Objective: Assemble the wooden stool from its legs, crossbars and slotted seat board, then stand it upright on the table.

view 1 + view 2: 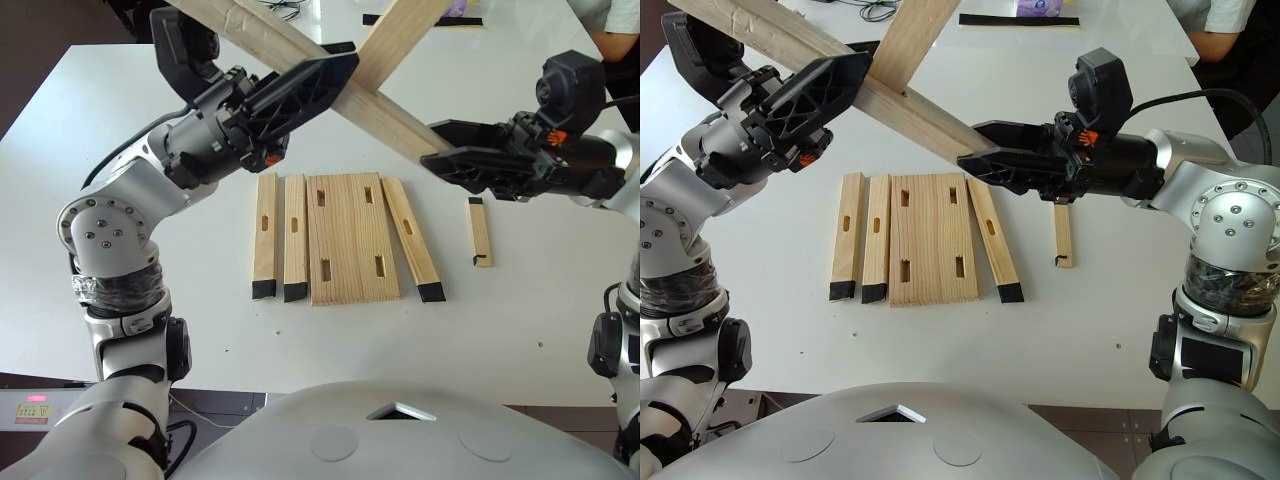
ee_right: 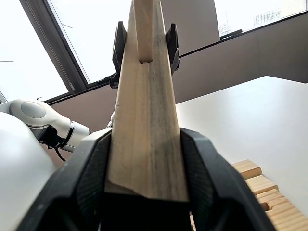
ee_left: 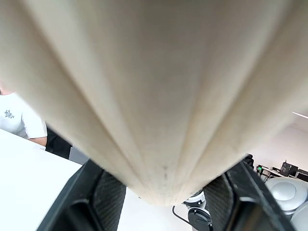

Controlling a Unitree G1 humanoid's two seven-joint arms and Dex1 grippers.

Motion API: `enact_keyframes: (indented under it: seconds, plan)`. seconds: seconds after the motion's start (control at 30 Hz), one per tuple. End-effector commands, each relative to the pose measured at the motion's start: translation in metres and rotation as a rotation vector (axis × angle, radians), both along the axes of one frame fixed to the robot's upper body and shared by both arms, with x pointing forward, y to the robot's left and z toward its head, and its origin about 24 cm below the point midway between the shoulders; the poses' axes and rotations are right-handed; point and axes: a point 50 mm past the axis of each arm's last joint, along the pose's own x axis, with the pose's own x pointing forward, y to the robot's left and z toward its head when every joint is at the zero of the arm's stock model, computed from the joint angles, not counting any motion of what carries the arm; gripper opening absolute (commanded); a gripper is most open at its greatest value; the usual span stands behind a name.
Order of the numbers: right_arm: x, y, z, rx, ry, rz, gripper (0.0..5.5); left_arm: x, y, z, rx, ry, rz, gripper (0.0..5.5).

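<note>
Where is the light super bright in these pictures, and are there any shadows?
Right wrist view: the windows behind the wooden leg glow plain white, far brighter than the room. Left eye view: the table is evenly lit, and no strong shadow shows beside the seat board.

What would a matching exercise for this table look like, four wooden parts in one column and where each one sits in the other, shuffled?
Parts
1. slotted seat board
2. short piece
3. crossed long pieces
4. pair of slotted legs

Places
A. lying alone on the table, at the robot's right of the row
B. up in the air, between the left gripper and the right gripper
C. flat, side by side, just to the robot's left of the board
D. flat, in the middle of the row

Pairs: 1-D, 2-A, 3-B, 4-C
</note>
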Motion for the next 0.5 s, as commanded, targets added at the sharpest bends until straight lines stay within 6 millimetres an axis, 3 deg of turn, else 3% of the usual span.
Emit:
enact_keyframes:
  seconds: [0.03,0.13,0.37,0.5]
  plan:
    - [0.001,-0.001,0.003,-0.017,-0.036,-0.026,2.06,-0.008,-0.007,-0.005,0.044,0.001,-0.083,2.06]
    - [0.005,0.001,0.0,-0.044,-0.061,-0.077,2.06,-0.006,-0.007,-0.005,0.037,0.006,-0.069,2.06]
    - [0.003,0.0,-0.007,-0.096,-0.059,-0.071,3.2,-0.003,-0.005,-0.004,0.02,0.011,-0.036,2.06]
    - [0.003,-0.005,-0.024,-0.197,-0.052,-0.094,3.9,0.0,-0.003,-0.003,0.032,-0.001,0.004,2.06]
